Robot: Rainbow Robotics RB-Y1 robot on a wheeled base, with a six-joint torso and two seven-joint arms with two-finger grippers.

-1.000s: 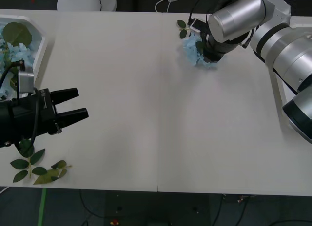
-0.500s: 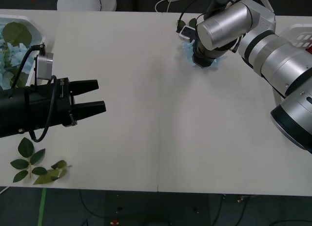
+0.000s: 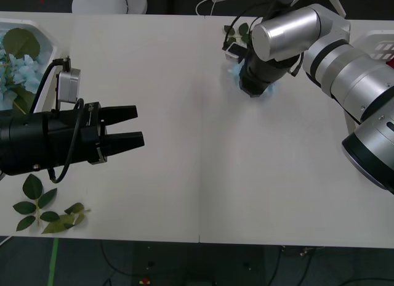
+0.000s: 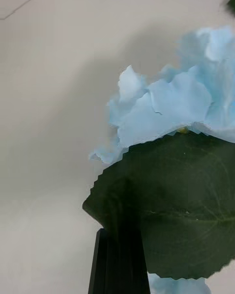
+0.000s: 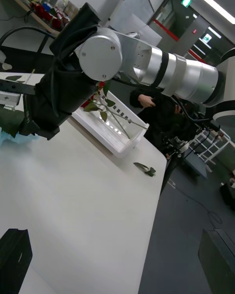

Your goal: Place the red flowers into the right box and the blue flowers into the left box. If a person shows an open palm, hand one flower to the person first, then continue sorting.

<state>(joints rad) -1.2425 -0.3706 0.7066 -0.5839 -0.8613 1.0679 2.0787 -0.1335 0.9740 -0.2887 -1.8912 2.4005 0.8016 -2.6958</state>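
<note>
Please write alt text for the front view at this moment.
The right gripper grips a blue flower by its leaf at the white table's far side. The left gripper, fingers open, hovers mid-table beside the left box holding blue flowers, with leaf sprigs nearby.

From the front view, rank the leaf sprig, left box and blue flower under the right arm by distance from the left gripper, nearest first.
From the left gripper:
1. Leaf sprig, near edge, its left.
2. Left box, far left corner; close to the sprig's distance.
3. Blue flower, far side, under the right gripper.
</note>
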